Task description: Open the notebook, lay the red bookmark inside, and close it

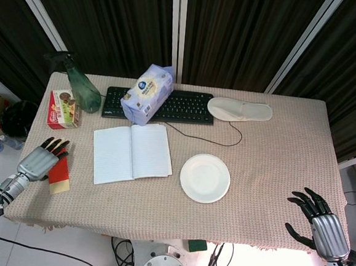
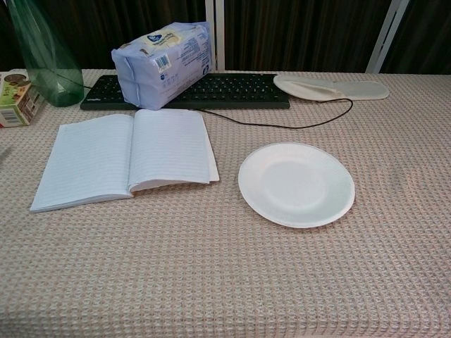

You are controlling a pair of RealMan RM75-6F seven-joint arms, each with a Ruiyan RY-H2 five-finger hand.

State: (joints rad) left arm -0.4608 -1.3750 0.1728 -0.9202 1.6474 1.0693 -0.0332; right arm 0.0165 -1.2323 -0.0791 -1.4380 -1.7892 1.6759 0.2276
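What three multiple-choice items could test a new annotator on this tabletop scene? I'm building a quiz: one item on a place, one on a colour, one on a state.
1. Where does the red bookmark lie?
A. On the open pages
B. On the table near its left edge, beside the left hand
C. On the plate

2. What colour is the plate?
A. White
B. Blue
C. Green

3. What state is the notebook in?
A. Closed
B. Standing upright
C. Lying open, pages up

Answers:
1. B, the head view shows it left of the notebook, at the hand's fingertips; whether they touch it cannot be told.
2. A, it reads plain white in both views.
3. C, two lined pages face up, with no bookmark on them.
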